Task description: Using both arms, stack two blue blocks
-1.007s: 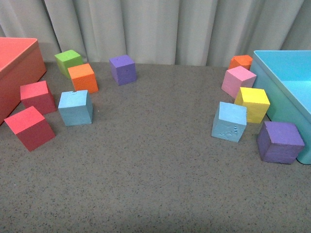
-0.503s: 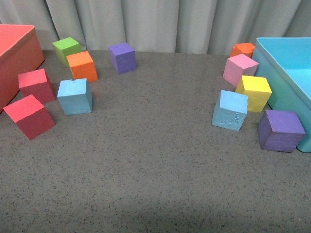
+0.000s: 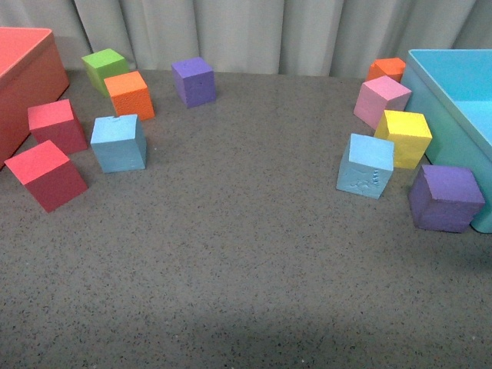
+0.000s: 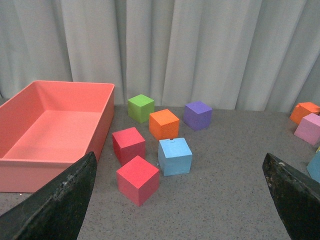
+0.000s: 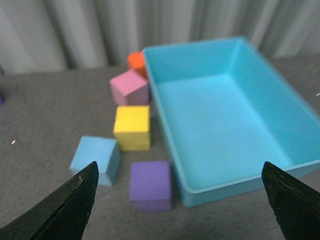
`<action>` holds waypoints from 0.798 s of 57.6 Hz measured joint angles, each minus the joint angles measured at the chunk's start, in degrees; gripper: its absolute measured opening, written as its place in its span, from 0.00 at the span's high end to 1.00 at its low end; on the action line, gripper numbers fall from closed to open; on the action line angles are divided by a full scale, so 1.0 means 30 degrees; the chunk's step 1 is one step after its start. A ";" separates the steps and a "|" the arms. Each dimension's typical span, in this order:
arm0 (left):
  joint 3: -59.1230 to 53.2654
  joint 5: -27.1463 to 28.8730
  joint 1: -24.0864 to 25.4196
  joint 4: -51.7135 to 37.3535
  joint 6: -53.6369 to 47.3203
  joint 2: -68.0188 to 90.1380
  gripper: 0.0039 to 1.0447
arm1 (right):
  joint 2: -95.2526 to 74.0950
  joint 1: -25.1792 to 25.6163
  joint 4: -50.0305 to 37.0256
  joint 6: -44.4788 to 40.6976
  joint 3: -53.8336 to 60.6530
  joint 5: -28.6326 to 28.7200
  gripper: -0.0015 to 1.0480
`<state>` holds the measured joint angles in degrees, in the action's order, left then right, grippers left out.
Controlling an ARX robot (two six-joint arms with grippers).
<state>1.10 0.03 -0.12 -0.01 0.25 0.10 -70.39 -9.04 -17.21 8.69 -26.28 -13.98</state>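
Looks barely begun, judging by the layout; no stack anywhere, neither block lifted; left blue block [image 3: 118, 143] flat on the table [image 3: 246, 292], just beside a red cube [image 3: 55, 125] and in front of an orange cube [image 3: 129, 94]; right blue block [image 3: 365, 165] well apart on the far side of the table, embossed face toward the front camera, close against a yellow cube [image 3: 403, 137], near a purple cube [image 3: 446, 197] and the turquoise bin [image 3: 453, 52]; left hand [image 4: 178, 160] spread wide and empty, up above the table, facing the left blue block and the red bin [image 4: 60, 85]; right hand [image 5: 179, 165] likewise spread wide, gripping nothing, pointing more level than down, toward the turquoise bin, with the right blue block off to the lower left, somewhat blurred in that view; neither arm visible from the front; everything left to do, by this reading: descend on a block, close on it, carry it across, set it squarely on its twin, let go.
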 joint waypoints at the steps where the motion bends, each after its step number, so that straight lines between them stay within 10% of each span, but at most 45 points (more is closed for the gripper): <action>1: 0.0000 0.0000 0.0000 0.0000 0.0000 0.0000 0.06 | -0.0539 -0.0007 0.0197 0.0248 -0.0357 0.0066 0.09; 46: 0.0000 0.0000 0.0000 0.0000 0.0000 0.0000 0.06 | -1.8134 -0.1260 0.9340 0.6025 -1.6327 0.3694 0.09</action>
<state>1.10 0.03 -0.12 -0.01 0.25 0.10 -124.79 -12.82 10.81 26.76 -75.26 -2.90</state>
